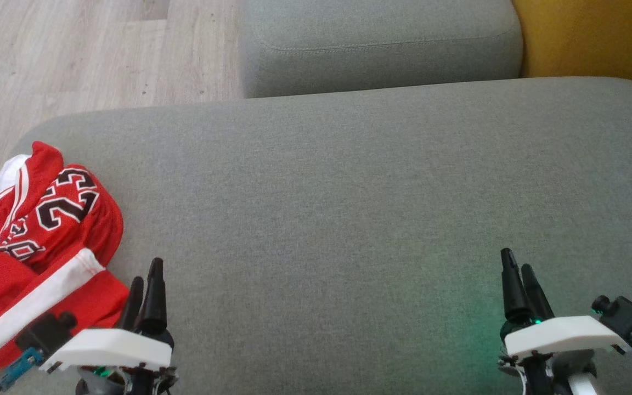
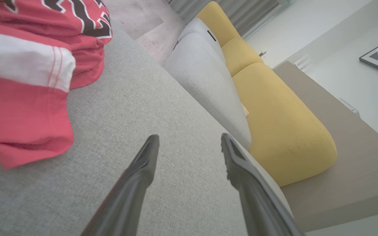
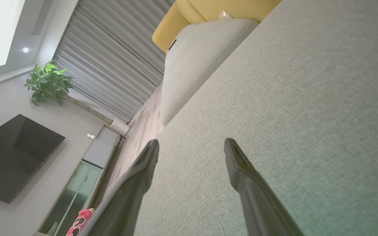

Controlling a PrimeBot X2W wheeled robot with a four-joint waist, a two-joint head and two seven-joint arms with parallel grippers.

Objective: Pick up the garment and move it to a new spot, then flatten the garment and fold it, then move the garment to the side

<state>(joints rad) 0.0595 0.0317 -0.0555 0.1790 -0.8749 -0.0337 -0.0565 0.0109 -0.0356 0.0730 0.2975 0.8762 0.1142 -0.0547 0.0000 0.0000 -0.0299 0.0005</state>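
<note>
On cushion point(image 1: 349, 192), far left: crumpled red garment point(image 1: 47, 219) near left tool point(image 1: 146, 271)

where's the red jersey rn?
Head view, lower left: the red jersey lies crumpled at the left end of the grey cushion, just left of the open left tool.

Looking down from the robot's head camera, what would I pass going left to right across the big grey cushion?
red jersey → left gripper → bare stretch of cushion → right gripper
</note>
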